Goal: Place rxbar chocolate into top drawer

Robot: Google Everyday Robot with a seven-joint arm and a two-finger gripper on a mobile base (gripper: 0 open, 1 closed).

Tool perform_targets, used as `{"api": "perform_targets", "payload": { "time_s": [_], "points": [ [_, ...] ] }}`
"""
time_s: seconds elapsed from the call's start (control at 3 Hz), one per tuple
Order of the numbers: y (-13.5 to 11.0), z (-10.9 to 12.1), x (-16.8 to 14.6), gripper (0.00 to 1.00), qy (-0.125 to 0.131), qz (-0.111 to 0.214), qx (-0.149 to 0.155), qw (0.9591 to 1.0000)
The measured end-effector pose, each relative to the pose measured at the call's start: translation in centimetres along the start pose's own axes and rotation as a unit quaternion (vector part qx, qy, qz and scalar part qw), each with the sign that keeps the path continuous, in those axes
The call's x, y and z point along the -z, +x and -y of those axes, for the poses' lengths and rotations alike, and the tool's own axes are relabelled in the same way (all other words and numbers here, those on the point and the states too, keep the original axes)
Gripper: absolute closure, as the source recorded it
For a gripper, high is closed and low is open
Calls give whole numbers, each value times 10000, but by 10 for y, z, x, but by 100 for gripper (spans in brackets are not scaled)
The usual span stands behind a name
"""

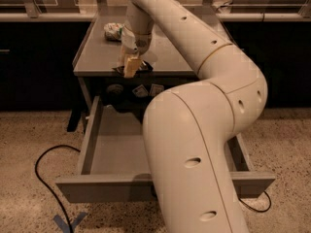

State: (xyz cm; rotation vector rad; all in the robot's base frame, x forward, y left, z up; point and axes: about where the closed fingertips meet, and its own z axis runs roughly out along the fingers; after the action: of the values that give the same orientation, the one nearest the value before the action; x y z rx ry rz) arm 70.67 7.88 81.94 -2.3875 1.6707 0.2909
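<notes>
My gripper (pixel 130 68) hangs from the arm at the front edge of the grey table top (pixel 97 57). Its pale fingers are together on the rxbar chocolate (pixel 144 68), a dark flat bar that sticks out on both sides of the fingertips, just above the table's edge. The top drawer (pixel 90 135) is pulled wide open below the table, and the part of its inside that shows is bare. My arm's big pale links cover the drawer's middle and right.
A wrinkled white-and-green packet (pixel 112 31) lies on the left of the table top. A black cable (pixel 43 174) loops on the speckled floor left of the drawer. Blue tape (pixel 70 222) marks the floor in front. Dark cabinets flank the table.
</notes>
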Motion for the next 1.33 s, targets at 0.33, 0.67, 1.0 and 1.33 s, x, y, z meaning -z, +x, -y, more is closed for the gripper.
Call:
{"api": "perform_targets", "payload": {
  "time_s": [0.33, 0.67, 1.0, 1.33],
  "points": [
    [21, -9, 32, 100, 525, -74, -83, 9986],
    [0, -35, 86, 100, 1425, 202, 9, 9896],
    [-54, -75, 122, 100, 2086, 681, 377, 9749],
    [-112, -106, 70, 100, 1918, 1026, 1048, 9704]
  ]
}}
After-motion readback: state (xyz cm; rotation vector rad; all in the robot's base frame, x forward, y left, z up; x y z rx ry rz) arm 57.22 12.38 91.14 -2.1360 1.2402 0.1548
